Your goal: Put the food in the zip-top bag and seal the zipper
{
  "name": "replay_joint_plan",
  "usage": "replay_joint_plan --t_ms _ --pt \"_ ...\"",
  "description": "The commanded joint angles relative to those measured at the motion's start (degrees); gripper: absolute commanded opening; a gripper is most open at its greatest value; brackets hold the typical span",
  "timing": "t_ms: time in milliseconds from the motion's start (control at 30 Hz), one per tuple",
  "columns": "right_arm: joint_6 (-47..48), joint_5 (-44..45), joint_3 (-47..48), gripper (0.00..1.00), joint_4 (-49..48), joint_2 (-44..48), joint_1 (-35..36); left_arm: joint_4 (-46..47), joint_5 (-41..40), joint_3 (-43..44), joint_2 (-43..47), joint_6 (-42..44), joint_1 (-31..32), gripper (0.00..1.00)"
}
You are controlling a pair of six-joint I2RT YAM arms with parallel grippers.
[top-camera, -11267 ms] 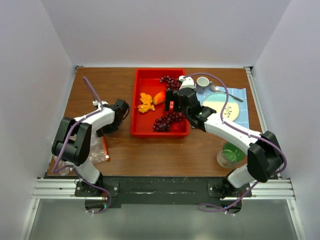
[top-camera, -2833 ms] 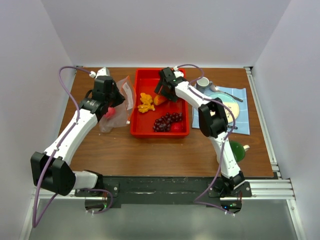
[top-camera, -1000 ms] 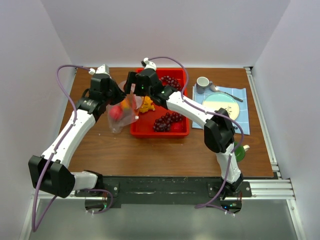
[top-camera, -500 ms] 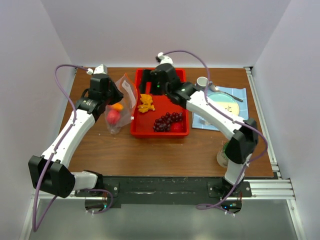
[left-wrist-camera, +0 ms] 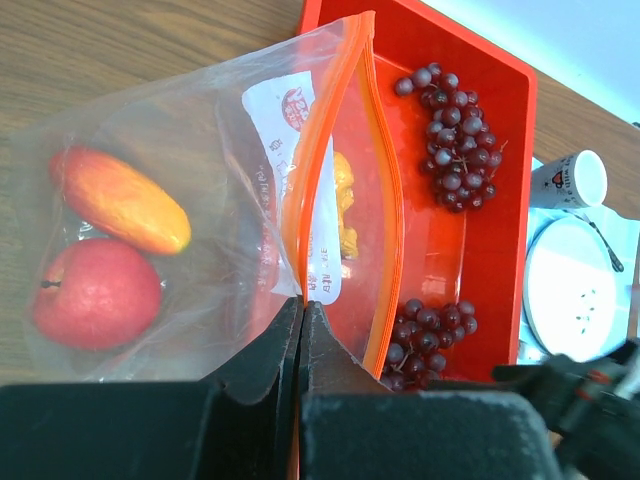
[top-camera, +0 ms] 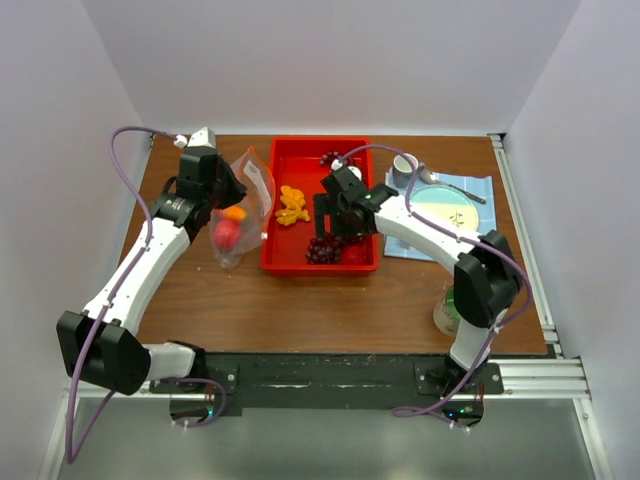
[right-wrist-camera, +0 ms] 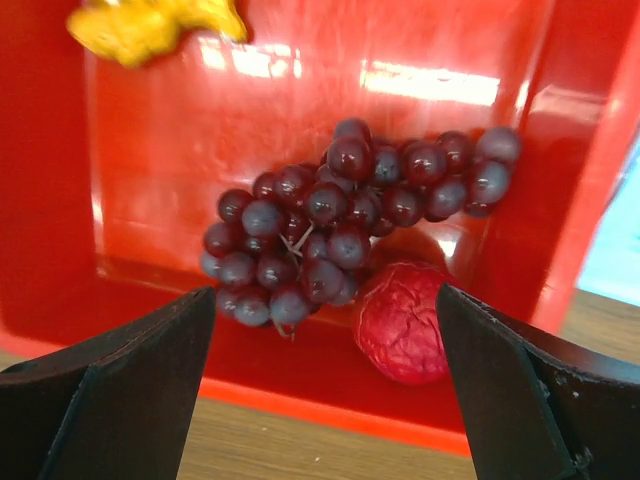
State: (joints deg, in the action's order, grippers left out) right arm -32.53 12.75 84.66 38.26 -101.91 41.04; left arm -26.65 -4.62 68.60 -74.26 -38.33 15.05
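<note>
The zip-top bag (left-wrist-camera: 200, 170) is gripped by the left hand (left-wrist-camera: 300, 305), lower centre; the right hand (right-wrist-camera: 322, 297) is spread open above grapes (right-wrist-camera: 330, 230)

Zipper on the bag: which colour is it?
Orange; the zipper shows best in the left wrist view.

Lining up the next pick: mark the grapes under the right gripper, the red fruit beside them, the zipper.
Grapes (right-wrist-camera: 330, 235): right wrist view, cluster's middle.
Red fruit (right-wrist-camera: 403, 322): right wrist view, bumpy top.
Zipper (left-wrist-camera: 315, 140): left wrist view, orange strip.
</note>
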Motion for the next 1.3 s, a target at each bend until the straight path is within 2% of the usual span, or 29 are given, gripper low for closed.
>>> replay_joint_plan --t_ms 0,200,400,533,567,600,667,900,933,1067,1200,1267 --pt "1.95 -2.03 0.85 0.97 -1.17 -3.11 0.27 1.60 0.84 1.37 0.17 1.32 -0.46 0.00" --pt "2.30 -2.12 5.24 0.98 -1.70 -10.75 0.45 1.87 1.02 0.40 0.34 0.97 -0.46 0.00" --pt "2.74 -3.79 5.16 0.98 -2.66 -13.75 1.33 1.96 0.84 0.31 0.52 1.32 -0.46 0.00" --pt "3.44 -3.70 5.86 0.93 -4.77 -14.37 1.33 2.22 1.28 0.22 0.43 1.06 -0.46 0.00" --pt "3.96 -2.57 6.13 0.90 -5.64 -14.37 1.33 2.22 1.46 0.22 0.52 0.97 -0.46 0.00" --pt "5.01 -1.51 6.65 0.82 -5.83 -14.46 1.15 2.13 1.46 0.31 0.43 0.97 -0.46 0.00" --pt "6.42 -0.80 8.40 0.74 -6.70 -15.07 1.15 2.13 1.28 0.40 0.69 1.15 -0.46 0.00" --pt "9.85 -0.19 13.60 0.31 -7.50 -14.99 -0.08 1.78 0.76 -0.31 1.40 1.06 -0.46 0.00" --pt "10.03 -0.10 14.03 0.29 -7.67 -14.73 0.01 1.78 0.67 -0.39 1.40 1.06 -0.46 0.00" --pt "10.56 0.69 14.56 0.31 -5.76 -13.23 -0.08 1.78 0.58 -0.48 1.57 1.06 -0.46 0.00" --pt "8.98 1.66 14.48 0.64 -1.79 -12.53 0.01 2.04 0.67 -0.48 1.40 1.06 -0.46 0.00" --pt "8.10 0.61 12.29 0.72 -1.96 -11.04 -0.17 2.22 0.93 -0.48 1.22 0.97 -0.46 0.00"
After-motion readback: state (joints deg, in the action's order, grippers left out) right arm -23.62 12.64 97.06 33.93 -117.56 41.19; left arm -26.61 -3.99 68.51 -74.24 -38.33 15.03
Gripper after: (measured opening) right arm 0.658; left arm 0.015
